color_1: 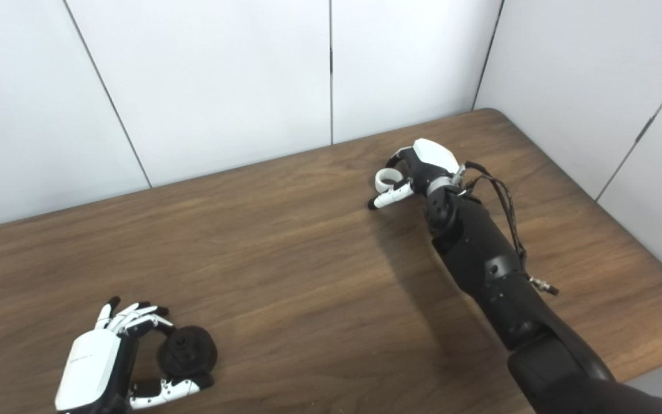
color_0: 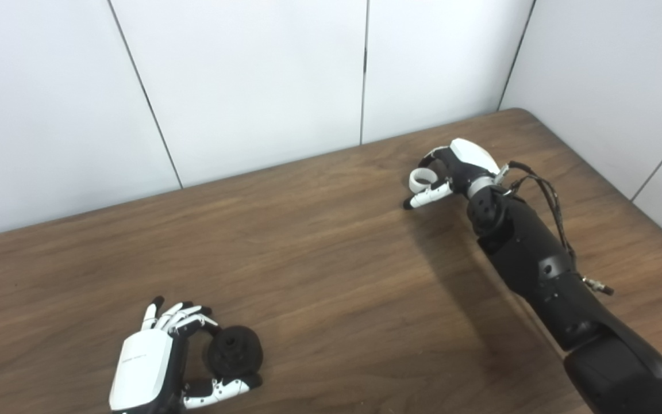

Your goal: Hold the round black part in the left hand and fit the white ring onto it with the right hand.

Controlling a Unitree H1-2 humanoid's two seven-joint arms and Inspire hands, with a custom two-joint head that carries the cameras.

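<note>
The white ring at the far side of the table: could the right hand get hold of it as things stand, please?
Probably yes. The right hand is already at the white ring, its fingers curled around it, and nothing else lies near it on the wooden table.

You see two hands w/ glossy white back shells: left hand (color_0: pixel 153 362) has white fingers (color_0: pixel 177 313) w/ black tips; right hand (color_0: pixel 460 167) matches. Right forearm (color_0: pixel 532 264) is matte black w/ round screw recesses, thin black cables (color_0: pixel 549 198), metal connector (color_0: pixel 598 286).
</note>
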